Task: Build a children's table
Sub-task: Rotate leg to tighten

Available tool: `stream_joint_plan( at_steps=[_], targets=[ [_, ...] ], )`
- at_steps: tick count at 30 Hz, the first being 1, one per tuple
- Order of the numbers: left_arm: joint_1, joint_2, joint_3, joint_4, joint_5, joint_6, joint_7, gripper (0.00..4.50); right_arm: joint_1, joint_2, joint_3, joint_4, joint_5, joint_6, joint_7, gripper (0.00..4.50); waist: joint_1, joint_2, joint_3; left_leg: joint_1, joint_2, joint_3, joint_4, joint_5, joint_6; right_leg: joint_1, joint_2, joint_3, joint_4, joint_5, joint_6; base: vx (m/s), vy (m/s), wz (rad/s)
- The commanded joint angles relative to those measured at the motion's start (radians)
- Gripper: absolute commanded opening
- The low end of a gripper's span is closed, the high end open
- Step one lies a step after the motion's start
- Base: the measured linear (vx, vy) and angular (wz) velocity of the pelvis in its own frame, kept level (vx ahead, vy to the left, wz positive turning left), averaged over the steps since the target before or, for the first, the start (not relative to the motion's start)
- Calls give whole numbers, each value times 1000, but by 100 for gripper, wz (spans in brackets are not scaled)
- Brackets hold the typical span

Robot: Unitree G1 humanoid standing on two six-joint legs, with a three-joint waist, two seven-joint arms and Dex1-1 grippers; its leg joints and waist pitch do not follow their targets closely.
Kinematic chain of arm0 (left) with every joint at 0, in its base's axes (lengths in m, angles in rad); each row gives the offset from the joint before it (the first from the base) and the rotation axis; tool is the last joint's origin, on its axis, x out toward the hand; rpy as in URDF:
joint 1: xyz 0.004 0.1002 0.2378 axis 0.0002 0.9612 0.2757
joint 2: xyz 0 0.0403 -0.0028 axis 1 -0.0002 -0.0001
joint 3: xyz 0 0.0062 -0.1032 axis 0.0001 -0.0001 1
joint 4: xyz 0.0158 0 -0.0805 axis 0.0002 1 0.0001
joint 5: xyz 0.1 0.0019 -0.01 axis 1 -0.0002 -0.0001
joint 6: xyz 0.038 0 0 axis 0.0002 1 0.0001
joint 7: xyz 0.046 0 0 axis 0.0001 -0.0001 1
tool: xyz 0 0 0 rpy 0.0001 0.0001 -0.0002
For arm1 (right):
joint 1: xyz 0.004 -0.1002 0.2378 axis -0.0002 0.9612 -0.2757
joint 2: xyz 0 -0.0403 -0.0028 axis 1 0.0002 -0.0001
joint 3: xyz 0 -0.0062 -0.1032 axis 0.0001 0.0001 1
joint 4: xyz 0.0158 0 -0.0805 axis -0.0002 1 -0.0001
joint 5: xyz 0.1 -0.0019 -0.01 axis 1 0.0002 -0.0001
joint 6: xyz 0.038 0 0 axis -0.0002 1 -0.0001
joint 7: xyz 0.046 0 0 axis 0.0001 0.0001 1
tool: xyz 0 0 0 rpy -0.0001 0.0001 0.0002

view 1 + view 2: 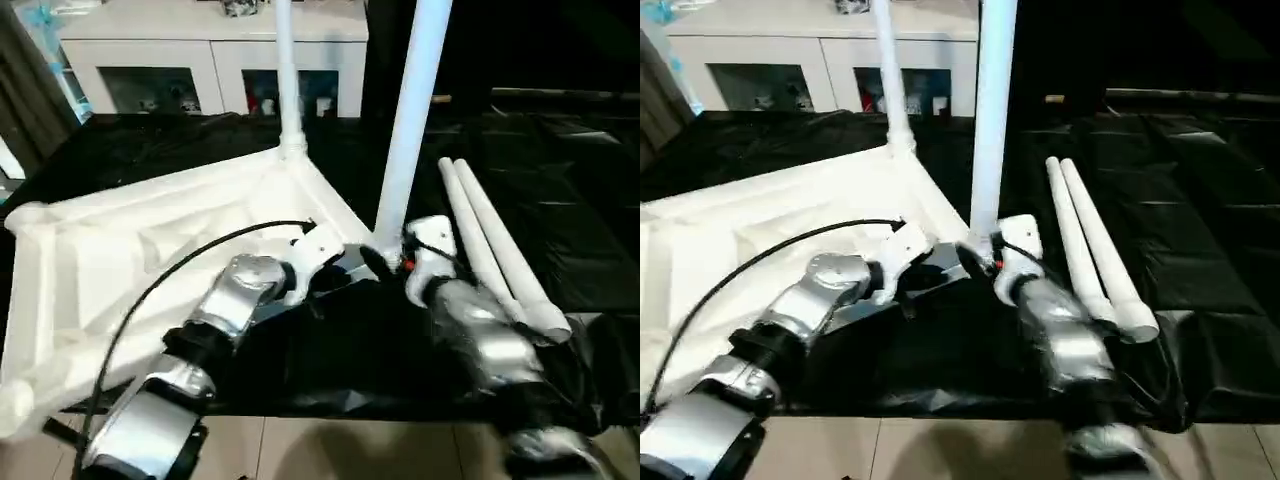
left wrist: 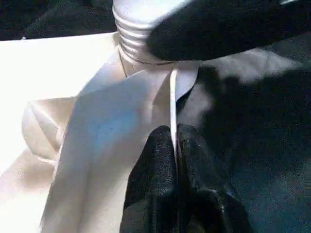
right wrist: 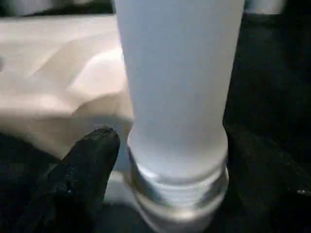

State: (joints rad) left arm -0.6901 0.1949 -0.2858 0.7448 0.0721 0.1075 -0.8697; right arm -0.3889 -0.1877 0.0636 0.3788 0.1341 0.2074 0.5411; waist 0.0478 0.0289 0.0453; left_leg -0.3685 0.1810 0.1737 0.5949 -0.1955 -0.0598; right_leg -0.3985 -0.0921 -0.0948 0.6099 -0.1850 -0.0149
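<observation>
The white tabletop (image 1: 150, 250) lies upside down on the black-covered surface, ribs facing up. One white leg (image 1: 285, 80) stands in its far corner socket. A second leg (image 1: 410, 120) stands upright at the near right corner, its threaded end (image 3: 180, 184) at the socket. My right gripper (image 1: 385, 255) is closed around that leg's base, with a black finger (image 3: 82, 179) on each side. My left gripper (image 2: 175, 141) is shut on the tabletop's thin rim (image 2: 172, 97) beside that corner. Two more legs (image 1: 495, 250) lie side by side to the right.
A white cabinet (image 1: 200, 70) with glass doors stands behind the work surface. The black cloth (image 1: 560, 180) covers the surface to the right. Its near edge drops to a tiled floor (image 1: 350, 450). A black cable (image 1: 180, 265) arcs over my left forearm.
</observation>
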Motion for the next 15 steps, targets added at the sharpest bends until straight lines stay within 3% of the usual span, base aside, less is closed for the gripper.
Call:
stream_joint_plan(
  at_steps=[1,6,10,15],
  targets=[
    [23,12,-8,-31,-32,-44,-64,0,16,-27,59,-74,26,28,110,369,7,-14,-61,-4,46,-16,-68,-140,97,61,-65,55,-79,-187,-195,0,0,0],
    [70,67,-36,-128,-75,-48,-234,0,46,-111,71,-135,34,46,211,369,5,-13,-63,1,48,-13,-65,-132,101,58,-66,57,-73,-139,-233,0,0,0],
    [107,112,-61,-208,-106,-24,-360,0,65,-178,103,-192,39,74,306,369,16,-8,-61,5,53,-10,-66,-139,102,54,-63,59,-68,-117,-249,0,0,0],
    [116,116,-54,-218,-109,-13,-375,0,68,-222,139,-212,23,82,363,369,22,-11,-57,6,51,-10,-69,-173,77,55,-67,59,-77,-196,-227,0,0,0]
  ],
)
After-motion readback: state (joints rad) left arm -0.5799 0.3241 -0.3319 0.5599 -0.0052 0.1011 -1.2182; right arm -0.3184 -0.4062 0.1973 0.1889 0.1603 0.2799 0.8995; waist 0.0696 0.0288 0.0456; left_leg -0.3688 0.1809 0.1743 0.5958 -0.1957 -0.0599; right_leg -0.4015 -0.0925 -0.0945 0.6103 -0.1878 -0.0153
